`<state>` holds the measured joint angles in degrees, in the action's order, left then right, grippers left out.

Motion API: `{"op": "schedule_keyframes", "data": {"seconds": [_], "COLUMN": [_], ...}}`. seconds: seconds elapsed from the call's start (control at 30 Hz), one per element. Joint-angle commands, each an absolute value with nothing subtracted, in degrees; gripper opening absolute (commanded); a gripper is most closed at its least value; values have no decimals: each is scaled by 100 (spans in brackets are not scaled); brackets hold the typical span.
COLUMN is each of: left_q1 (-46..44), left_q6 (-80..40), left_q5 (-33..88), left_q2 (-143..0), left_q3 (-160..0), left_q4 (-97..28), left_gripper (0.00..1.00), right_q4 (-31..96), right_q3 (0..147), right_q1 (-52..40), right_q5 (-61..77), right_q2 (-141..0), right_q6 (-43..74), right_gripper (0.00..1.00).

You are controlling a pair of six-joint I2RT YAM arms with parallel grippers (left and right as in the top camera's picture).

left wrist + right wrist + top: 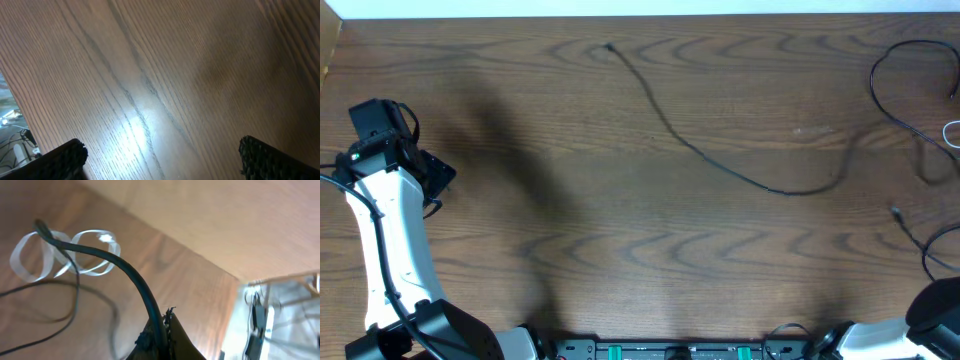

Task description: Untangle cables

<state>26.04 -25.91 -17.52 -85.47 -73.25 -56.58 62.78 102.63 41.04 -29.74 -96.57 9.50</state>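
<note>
A long black cable lies across the middle of the table, from a plug at the back toward a loop at the far right. Another black cable and a bit of white cable lie at the right edge. In the right wrist view my right gripper is shut on a black cable that arches up and left over the white cable's loops. My left gripper is open over bare wood at the table's left, its pads far apart, no cable near it.
The left arm stands along the left side and the right arm sits in the front right corner. The wooden table's far edge runs along the top. A thin black cord is held in the right gripper.
</note>
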Motion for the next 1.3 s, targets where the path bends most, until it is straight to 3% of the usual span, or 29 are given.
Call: {"op": "schedule_keyframes", "data": {"seconds": [0.0, 0.17, 0.3, 0.4, 0.43, 0.47, 0.63, 0.93, 1.27], "left_q1": [2617, 2617, 2617, 2617, 2617, 2617, 2617, 2617, 2617], "left_q6": [-2685, -2685, -2685, -2685, -2685, -2685, -2685, -2685, -2685], "left_q5": [-1852, -1852, -1852, -1852, -1852, -1852, -1852, -1852, -1852], "left_q2": [-8584, -8584, -8584, -8584, -8584, -8584, -8584, -8584, -8584], "left_q3": [-7269, -7269, -7269, -7269, -7269, -7269, -7269, -7269, -7269], "left_q4": [-5673, -5673, -5673, -5673, -5673, -5673, -5673, -5673, -5673], "left_gripper": [98, 98, 98, 98, 98, 98, 98, 98, 98], "right_q4": [6222, 6080, 6064, 6062, 6062, 6069, 6147, 6283, 5935], "right_q3": [10388, 10388, 10385, 10383, 10383, 10381, 10366, 9983, 9054], "right_q1": [4565, 5111, 5341, 5358, 5347, 5328, 5315, 5019, 3341], "right_q5": [-2724, -1358, -381, -274, -263, -158, 486, 2768, 2799], "right_q2": [-9467, -9474, -9483, -9483, -9483, -9483, -9483, -9483, -9483], "right_q6": [897, 915, 913, 913, 913, 910, 906, -189, -958], "right_gripper": [1, 2, 18, 35, 43, 62, 98, 99, 99]}}
